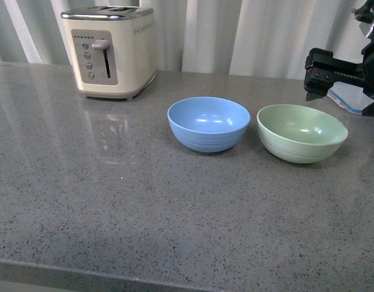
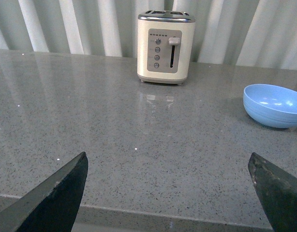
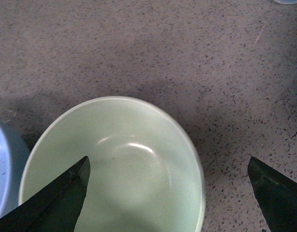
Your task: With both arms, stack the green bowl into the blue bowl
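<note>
The green bowl [image 1: 301, 132] stands upright and empty on the grey counter, right of the blue bowl [image 1: 208, 123], with a small gap between them. My right arm [image 1: 340, 75] hovers above and behind the green bowl. In the right wrist view my right gripper [image 3: 168, 164] is open above the green bowl [image 3: 114, 169]. One finger [image 3: 61, 198] is over the bowl's inside and the other [image 3: 276, 193] is over bare counter beyond its rim. A sliver of the blue bowl [image 3: 4, 169] shows beside it. My left gripper [image 2: 168, 159] is open and empty near the counter's front edge, far from the blue bowl [image 2: 275, 105].
A cream toaster [image 1: 109, 50] stands at the back left and also shows in the left wrist view [image 2: 165, 47]. A clear blue-rimmed container [image 1: 346, 101] sits behind the green bowl, partly hidden by my right arm. Pale curtains hang behind the counter.
</note>
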